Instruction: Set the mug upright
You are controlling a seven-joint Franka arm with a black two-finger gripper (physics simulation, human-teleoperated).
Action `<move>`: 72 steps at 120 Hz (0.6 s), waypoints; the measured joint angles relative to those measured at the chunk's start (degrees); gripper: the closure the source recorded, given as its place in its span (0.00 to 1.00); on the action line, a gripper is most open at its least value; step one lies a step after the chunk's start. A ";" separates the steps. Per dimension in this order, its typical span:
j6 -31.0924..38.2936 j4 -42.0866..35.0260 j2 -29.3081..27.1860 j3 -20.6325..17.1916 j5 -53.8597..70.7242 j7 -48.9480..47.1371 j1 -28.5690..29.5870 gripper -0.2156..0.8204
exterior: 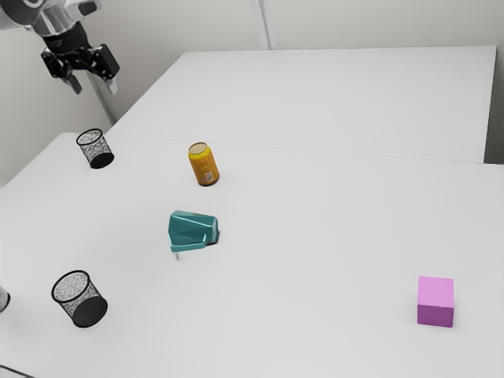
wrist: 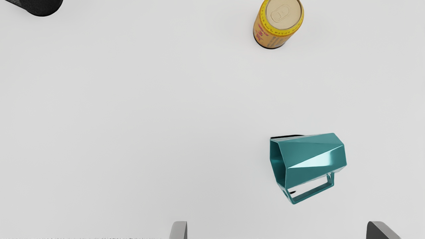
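The teal faceted mug (exterior: 191, 231) lies on its side on the white table, a little off the middle of the exterior view. High above the table, at the exterior view's upper left, hangs my gripper (exterior: 94, 85), well apart from the mug. In the wrist view the mug (wrist: 313, 159) shows its open mouth on one side and its squared handle lying along the side nearer my fingertips. My gripper (wrist: 277, 229) stands open with wide-spread fingers and nothing between them.
A yellow-orange can (exterior: 204, 164) stands upright near the mug. Two black mesh cups (exterior: 95, 149) stand on the table (exterior: 315, 315) toward the exterior view's left. A pink block (exterior: 435, 302) sits far to the exterior view's right.
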 joint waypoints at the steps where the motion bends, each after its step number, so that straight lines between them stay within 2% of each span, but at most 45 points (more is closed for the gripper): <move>1: -0.10 -0.01 -0.02 0.01 -0.08 0.07 -0.02 0.23; 12: -1.10 -0.90 0.03 0.11 -0.80 0.76 0.01 0.23; 21: -1.49 -1.92 2.04 2.12 -4.34 1.48 0.38 0.23; 32: -1.74 -4.53 7.63 3.18 -14.55 3.84 6.72 0.23; 47: -1.82 -12.68 14.78 3.32 -31.33 9.58 13.70 0.23; 51: -1.44 -16.03 15.41 2.42 -34.94 11.39 14.98 0.23; 61: 0.25 -24.66 15.56 -2.91 -41.14 16.19 20.12 0.23; 72: 1.94 -30.36 15.34 -4.43 -45.34 21.03 21.01 0.23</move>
